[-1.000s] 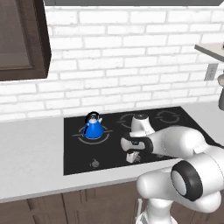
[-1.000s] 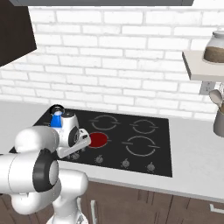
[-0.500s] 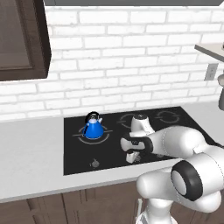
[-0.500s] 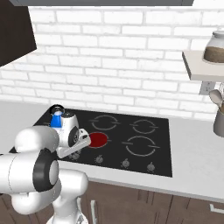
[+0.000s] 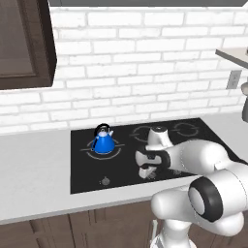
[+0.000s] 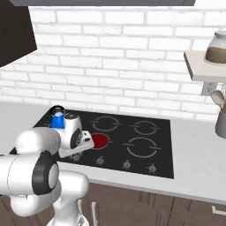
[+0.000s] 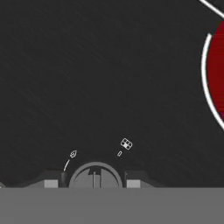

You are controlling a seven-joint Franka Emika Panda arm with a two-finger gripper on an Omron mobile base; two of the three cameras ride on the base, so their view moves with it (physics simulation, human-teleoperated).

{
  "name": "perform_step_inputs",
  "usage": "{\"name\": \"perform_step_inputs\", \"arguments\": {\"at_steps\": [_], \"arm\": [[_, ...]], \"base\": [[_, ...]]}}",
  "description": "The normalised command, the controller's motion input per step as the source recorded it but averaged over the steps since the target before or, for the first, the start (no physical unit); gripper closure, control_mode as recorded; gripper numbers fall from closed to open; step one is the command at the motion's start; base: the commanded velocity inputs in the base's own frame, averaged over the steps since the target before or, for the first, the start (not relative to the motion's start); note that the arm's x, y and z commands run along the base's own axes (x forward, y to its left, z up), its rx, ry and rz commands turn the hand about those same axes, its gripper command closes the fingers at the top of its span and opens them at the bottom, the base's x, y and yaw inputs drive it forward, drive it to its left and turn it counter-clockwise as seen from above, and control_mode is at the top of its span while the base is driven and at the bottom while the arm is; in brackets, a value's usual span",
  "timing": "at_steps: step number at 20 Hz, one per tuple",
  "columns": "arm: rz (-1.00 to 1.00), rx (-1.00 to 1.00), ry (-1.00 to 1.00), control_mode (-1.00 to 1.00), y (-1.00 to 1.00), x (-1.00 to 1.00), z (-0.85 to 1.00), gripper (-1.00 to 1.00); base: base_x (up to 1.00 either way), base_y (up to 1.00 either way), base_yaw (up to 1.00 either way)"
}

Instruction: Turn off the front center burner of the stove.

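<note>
The front center burner (image 6: 99, 141) glows solid red, so the task is not done; it lies toward the front edge of the stove (image 6: 132, 152), just behind the row of small grey knobs. The gripper (image 7: 93, 183) is down at that front edge, and in the hand view its two dark fingertips (image 7: 51, 182) stand one on each side of a round knob (image 7: 95, 176) (the red disc shows at the right edge of that view); whether the pads already press the knob I cannot tell, though the fingers look spread about as wide as it. The reach seems finished; what is left, I judge, is pinching the knob and turning it until the glow goes. A blue kettle (image 5: 103, 141) stands on the back left burner, well apart.
</note>
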Motion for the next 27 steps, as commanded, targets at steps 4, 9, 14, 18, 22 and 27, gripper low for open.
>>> {"name": "perform_step_inputs", "arguments": {"at_steps": [4,9,14,18,22,27], "arm": [[-0.36,0.14,0.00,-1.00,-0.14,-0.03,0.00,1.00],[-0.42,0.16,0.00,-1.00,-0.17,-0.10,0.00,1.00],[-0.47,0.17,0.00,-1.00,-0.19,-0.14,0.00,1.00],[-0.52,0.17,0.00,-1.00,-0.21,-0.21,0.00,1.00],[-0.34,0.09,0.00,-1.00,-0.06,-0.23,0.00,1.00],[0.00,0.00,0.00,-1.00,0.00,0.00,0.00,1.00]], "base": [[0.00,0.00,0.00],[0.00,0.00,0.00],[0.00,0.00,0.00],[0.00,0.00,0.00],[0.00,0.00,0.00],[0.00,0.00,0.00]]}}
